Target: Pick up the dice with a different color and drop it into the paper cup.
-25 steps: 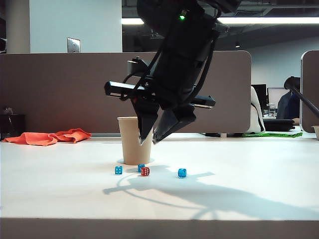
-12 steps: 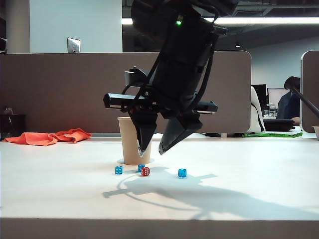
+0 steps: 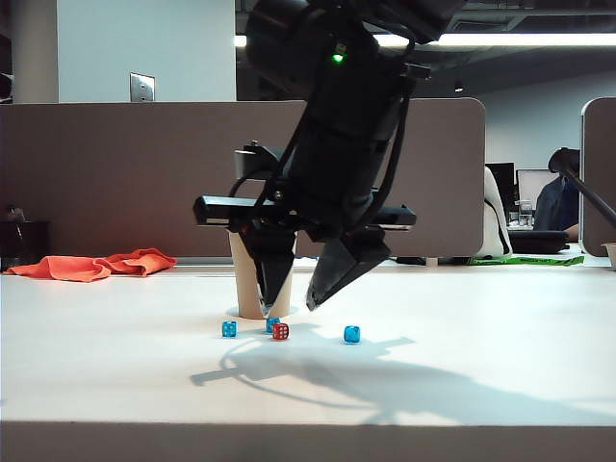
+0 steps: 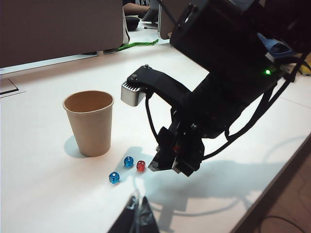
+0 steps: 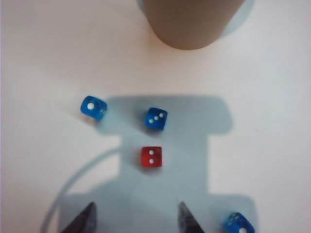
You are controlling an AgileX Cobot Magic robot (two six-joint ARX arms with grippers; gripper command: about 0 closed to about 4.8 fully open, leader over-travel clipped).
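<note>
The small red die lies on the white table just in front of the tan paper cup, which stands upright. My right gripper hangs open above the red die, fingertips pointing down and spread about halfway with nothing between them. My left gripper is held well above the table at the near side, away from the dice, its two fingers pressed together and empty.
Three blue dice lie around the red one, one close beside it toward the cup. An orange cloth lies at the far left of the table. A grey partition wall stands behind.
The right gripper's fingers have spread from a narrow gap to about half open, and the gripper has sunk a little toward the dice. The dice and cup have not moved.
</note>
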